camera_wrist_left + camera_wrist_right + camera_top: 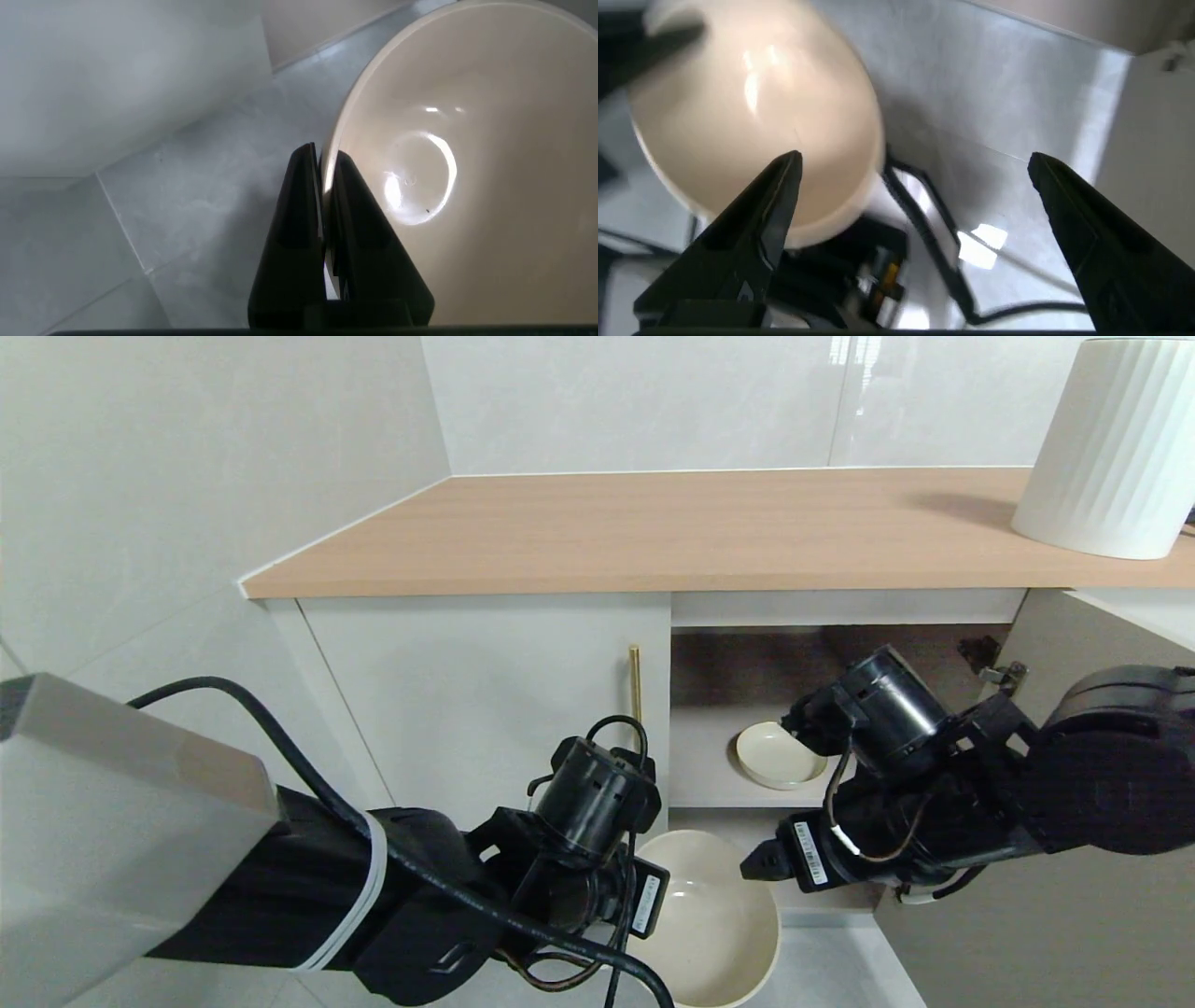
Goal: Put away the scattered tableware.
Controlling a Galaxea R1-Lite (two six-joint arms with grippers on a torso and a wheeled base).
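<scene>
Left jaws pinch bowl (719, 915) rim, arm low before open cabinet (485, 691); right jaws spread wide beside.

Bright, even overhead light. The white cylinder (1111, 448) throws a soft shadow across the desk (653, 532); the cabinet recess (747, 663) is dim. Glare streaks the bowl (439, 168) and the floor tiles (990, 238). The head view bows at its edges.
</scene>
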